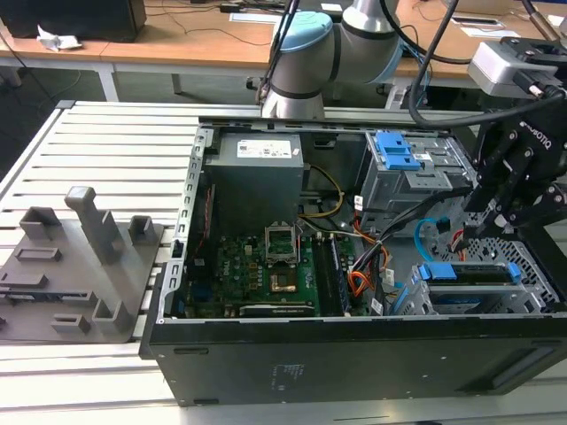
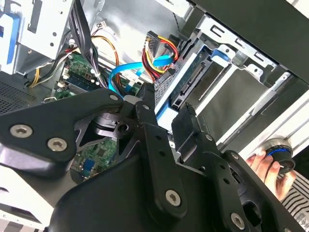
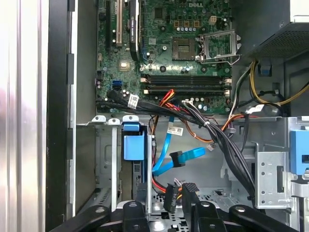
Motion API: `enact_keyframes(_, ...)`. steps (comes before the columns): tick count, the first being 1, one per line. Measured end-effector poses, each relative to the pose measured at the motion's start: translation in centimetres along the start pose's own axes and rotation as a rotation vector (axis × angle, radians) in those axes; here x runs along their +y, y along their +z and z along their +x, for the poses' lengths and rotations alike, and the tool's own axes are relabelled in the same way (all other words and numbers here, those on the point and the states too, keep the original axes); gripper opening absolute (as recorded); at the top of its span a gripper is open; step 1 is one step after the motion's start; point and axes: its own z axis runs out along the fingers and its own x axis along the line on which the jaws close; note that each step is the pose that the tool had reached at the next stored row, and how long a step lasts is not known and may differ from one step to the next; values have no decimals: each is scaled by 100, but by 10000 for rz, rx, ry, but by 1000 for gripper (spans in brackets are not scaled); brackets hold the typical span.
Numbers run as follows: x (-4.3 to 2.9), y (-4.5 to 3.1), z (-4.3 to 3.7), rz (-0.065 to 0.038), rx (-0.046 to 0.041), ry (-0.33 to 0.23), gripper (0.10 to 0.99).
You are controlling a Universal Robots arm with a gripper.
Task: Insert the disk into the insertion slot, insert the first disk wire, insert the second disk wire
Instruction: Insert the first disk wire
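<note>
**A:** What do you have on the screens, biggest thing first?

**B:** I see the open computer case (image 1: 354, 354) lying on the slotted table (image 1: 106, 142). My arm (image 1: 306, 53) reaches over it from the far side.

**A:** And where is the disk?

**B:** The disk (image 1: 469, 273), in its blue caddy, already sits inside the insertion slot (image 1: 539, 282). That is at the near corner of the case, on the exterior view's right.

**A:** How is the claw?

**B:** The gripper (image 1: 483, 228) hangs just above the disk. In the second wrist view its fingers (image 2: 146, 108) stand apart, with nothing between them.

**A:** And the cables?

**B:** The second disk wire (image 3: 166, 145), light blue, makes a loose loop beside the slot. I cannot tell whether its tip touches the disk. A red, yellow and black wire bundle (image 2: 157, 46) lies near it.
</note>
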Motion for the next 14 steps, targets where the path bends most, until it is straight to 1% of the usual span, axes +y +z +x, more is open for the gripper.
enact_keyframes(2, -1, 35, -7, 0, 0, 0, 420)
enact_keyframes(9, -3, 82, -20, 0, -1, 0, 420)
enact_keyframes(10, -4, 87, -29, 0, 0, 0, 420)
enact_keyframes(11, -6, 92, -56, 0, 1, -1, 420)
enact_keyframes(12, -16, 96, -75, 2, 33, -1, 420)
enact_keyframes(13, -25, 98, -82, 2, 87, 4, 420)
enact_keyframes(14, -42, 102, -91, 4, 159, 7, 420)
